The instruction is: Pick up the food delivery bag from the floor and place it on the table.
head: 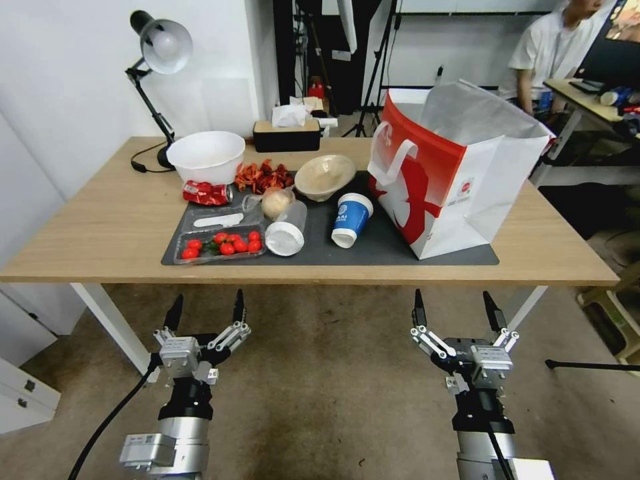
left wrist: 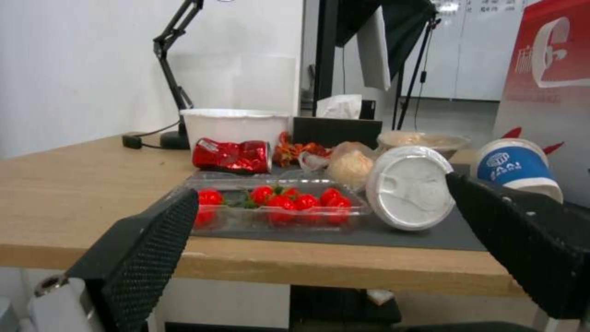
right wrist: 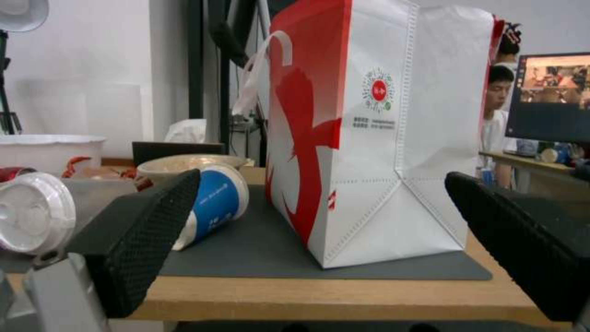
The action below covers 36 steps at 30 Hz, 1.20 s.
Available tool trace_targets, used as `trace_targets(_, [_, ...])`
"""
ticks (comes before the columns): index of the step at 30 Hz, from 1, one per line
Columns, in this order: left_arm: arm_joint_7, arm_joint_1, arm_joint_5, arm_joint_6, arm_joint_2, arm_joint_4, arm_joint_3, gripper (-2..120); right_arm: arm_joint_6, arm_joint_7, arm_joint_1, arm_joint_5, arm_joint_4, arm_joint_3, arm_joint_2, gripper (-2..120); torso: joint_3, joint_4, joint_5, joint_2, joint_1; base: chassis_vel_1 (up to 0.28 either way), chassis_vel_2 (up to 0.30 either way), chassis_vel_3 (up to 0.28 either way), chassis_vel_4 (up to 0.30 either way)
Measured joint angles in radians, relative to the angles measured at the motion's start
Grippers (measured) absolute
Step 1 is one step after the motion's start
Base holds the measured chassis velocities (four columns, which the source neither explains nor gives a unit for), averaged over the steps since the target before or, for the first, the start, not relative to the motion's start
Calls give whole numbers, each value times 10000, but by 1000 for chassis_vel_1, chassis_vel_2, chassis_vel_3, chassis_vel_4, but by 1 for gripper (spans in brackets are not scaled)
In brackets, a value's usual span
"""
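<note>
two grippers hang over the floor before the table, left gripper and right gripper both spread wide, holding nothing. the food delivery bag stands upright on the dark mat, mouth open. a clear tray holds red tomatoes; a blue cup lies tipped.

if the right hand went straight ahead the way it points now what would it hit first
Probably the large boxy red-and-white food delivery bag, standing on the dark grey mat, dead ahead between the open fingers of the right hand; how far off is unclear.
</note>
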Motion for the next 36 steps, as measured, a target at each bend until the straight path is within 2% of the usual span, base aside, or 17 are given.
trace_targets(36, [58,37,28,-6,-4,15,-8,100,77,-143,39,-73,-20,139,-38,100,0,0,0,0,1,0,0,0,0])
